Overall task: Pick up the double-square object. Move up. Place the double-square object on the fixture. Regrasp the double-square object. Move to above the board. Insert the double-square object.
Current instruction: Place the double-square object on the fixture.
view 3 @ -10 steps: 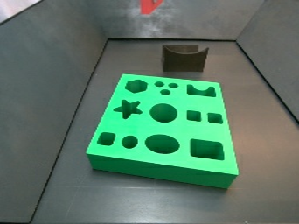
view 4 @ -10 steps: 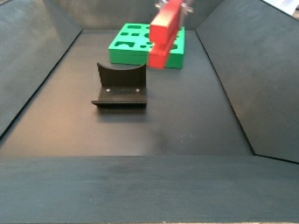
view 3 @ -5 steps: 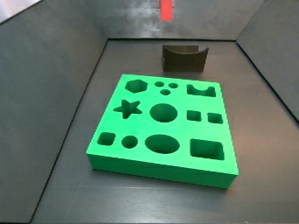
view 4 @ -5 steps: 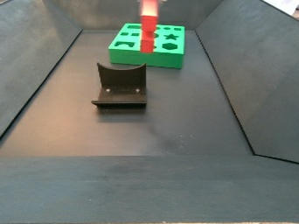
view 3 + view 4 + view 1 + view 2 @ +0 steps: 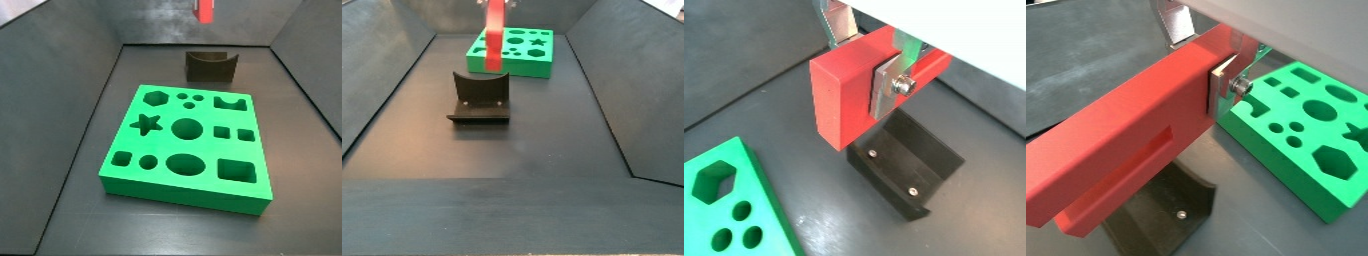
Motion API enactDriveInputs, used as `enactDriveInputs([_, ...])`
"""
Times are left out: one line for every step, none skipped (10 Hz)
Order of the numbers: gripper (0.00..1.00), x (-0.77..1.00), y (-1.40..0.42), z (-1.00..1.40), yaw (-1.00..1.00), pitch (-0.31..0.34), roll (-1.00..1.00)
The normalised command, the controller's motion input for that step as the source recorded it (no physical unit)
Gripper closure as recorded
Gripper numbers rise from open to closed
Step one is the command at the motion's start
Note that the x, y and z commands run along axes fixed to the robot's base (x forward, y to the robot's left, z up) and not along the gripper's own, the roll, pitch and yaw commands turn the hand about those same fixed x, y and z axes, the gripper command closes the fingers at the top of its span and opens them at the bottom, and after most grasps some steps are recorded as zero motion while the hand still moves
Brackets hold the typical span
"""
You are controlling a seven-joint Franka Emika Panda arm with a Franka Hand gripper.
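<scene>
While my gripper [image 5: 885,75] hangs high over the floor with its silver fingers [image 5: 891,80] clamped on the red piece [image 5: 851,95], that piece sits level in a side view [image 5: 494,35], long axis horizontal, one end pointing toward the camera. Seen from the wrist, the fixture [image 5: 905,170] lies on the floor right under it, well clear below, so I judge the coming move is straight down; the board [image 5: 516,52] stands beyond. No writing or brand shows anywhere.

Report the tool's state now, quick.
Tool: closed on the red double-square object, held in the air above the fixture.
</scene>
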Motion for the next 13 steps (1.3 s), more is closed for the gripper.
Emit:
enactDriveInputs([1.00,0.54,0.40,-0.02,-0.07,0.110,-1.00])
enactDriveInputs([1.00,0.45,0.22,-0.01,-0.08,0.123,-1.00])
enactDriveInputs([1.00,0.33,0.07,-0.02,-0.09,0.129,-1.00])
enactDriveInputs([1.00,0.27,0.06,-0.01,-0.10,0.131,-1.00])
enactDriveInputs([1.00,0.14,0.06,0.00,-0.12,0.142,-1.00])
enactDriveInputs([1.00,0.06,0.05,0.00,-0.15,0.130,-1.00])
enactDriveInputs([1.00,0.05,0.05,0.00,-0.15,0.090,-0.81])
enactDriveInputs([1.00,0.06,0.04,-0.01,-0.15,0.073,-0.69])
enactDriveInputs([1.00,0.08,0.04,-0.01,-0.13,0.057,-0.44])
enactDriveInputs([1.00,0.07,0.04,-0.01,-0.12,0.046,-0.29])
enactDriveInputs([1.00,0.13,0.13,-1.00,-0.07,0.269,-1.00])
enactDriveInputs([1.00,0.13,0.13,-1.00,-0.07,0.262,-1.00])
enactDriveInputs([1.00,0.15,0.14,-1.00,-0.15,0.291,-0.99])
